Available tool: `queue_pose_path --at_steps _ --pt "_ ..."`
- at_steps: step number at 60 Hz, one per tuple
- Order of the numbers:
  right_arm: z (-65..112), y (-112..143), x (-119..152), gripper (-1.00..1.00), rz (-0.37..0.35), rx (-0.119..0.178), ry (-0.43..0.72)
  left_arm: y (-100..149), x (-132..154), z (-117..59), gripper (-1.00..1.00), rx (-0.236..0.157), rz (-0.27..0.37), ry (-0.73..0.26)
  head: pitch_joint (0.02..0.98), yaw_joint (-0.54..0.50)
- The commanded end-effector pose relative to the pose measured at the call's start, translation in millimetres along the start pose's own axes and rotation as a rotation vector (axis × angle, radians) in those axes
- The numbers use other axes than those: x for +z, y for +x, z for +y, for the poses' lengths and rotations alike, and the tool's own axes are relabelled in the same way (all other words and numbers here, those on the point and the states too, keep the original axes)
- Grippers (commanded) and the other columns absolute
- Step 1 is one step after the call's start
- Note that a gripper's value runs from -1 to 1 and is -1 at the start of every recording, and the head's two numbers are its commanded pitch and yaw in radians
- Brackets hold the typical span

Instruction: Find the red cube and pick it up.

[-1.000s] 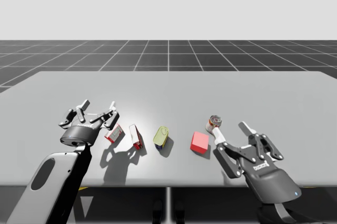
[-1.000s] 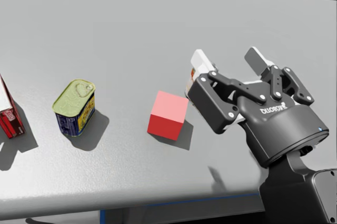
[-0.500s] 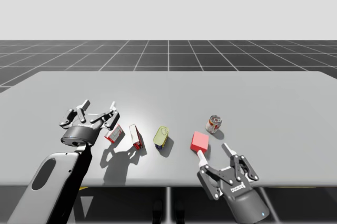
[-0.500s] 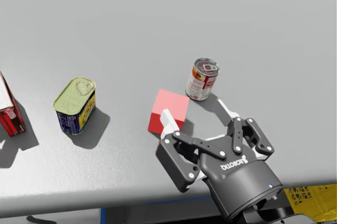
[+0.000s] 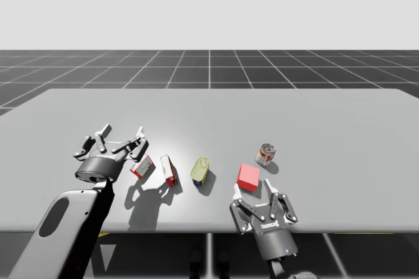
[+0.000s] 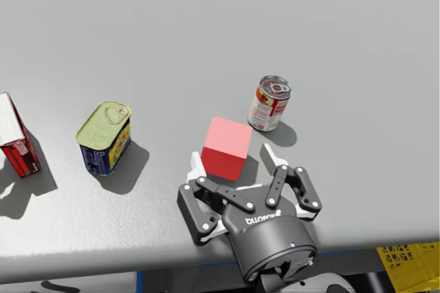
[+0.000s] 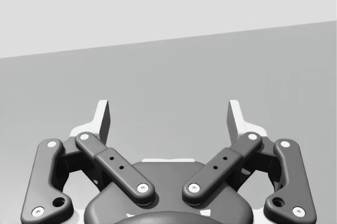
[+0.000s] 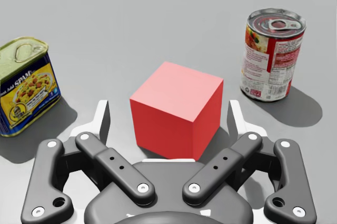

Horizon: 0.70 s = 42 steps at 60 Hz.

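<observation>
Standing on the desk [image 5: 314,122], the red cube [image 8: 179,90] is seen between the two fingers of the right hand [image 8: 168,111]. The fingers are spread wide to either side of it. A gap is left on each side, narrower at the right finger, so the cube is flanked but not gripped. Ahead of this hand and off to its right, an upright red-and-white round can [image 8: 271,56] is found, apart from the cube. Ahead and to its left, a rectangular tin with a yellow-green lid and blue sides [image 8: 23,84] is set well clear of the cube.

The left hand [image 7: 169,116] is held with its fingers wide apart, nothing between them, and bare desk ahead of it. In the high view, two red-and-white boxes [image 5: 142,166] [image 5: 169,170] are seen just beside it, on the side towards the tin.
</observation>
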Motion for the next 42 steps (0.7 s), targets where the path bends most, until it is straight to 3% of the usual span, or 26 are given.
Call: queue_pose_path --at_steps 1,22,31,38,39,40,42 --pt "6.1 -6.8 -14.7 -1.00 0.017 0.022 -0.038 0.4 0.0 0.4 -1.00 0.001 0.000 0.002 0.876 -0.22" --pt "4.0 -16.4 -39.3 -1.00 0.091 0.032 -0.144 0.4 -0.1 1.5 -1.00 0.003 0.003 0.001 0.871 -0.22" --pt "5.7 -19.3 -45.3 -1.00 0.103 0.076 -0.154 0.2 -0.6 1.6 -1.00 0.003 0.004 0.000 0.866 -0.22" --pt "4.6 -20.6 -45.2 -0.97 0.145 0.074 -0.131 0.2 -0.7 1.4 -1.00 0.003 0.003 -0.002 0.859 -0.22" --pt "4.5 -21.5 -44.9 -0.61 0.147 0.072 -0.136 0.2 -0.7 1.5 -1.00 0.003 0.003 -0.002 0.858 -0.22" --pt "4.5 -21.9 -44.9 -0.44 0.146 0.074 -0.136 0.2 -0.7 1.5 -1.00 0.003 0.003 -0.002 0.857 -0.22" --pt "3.5 -23.7 -44.0 0.50 0.152 0.078 -0.146 0.3 -0.5 1.5 -1.00 0.003 0.003 -0.002 0.854 -0.23"
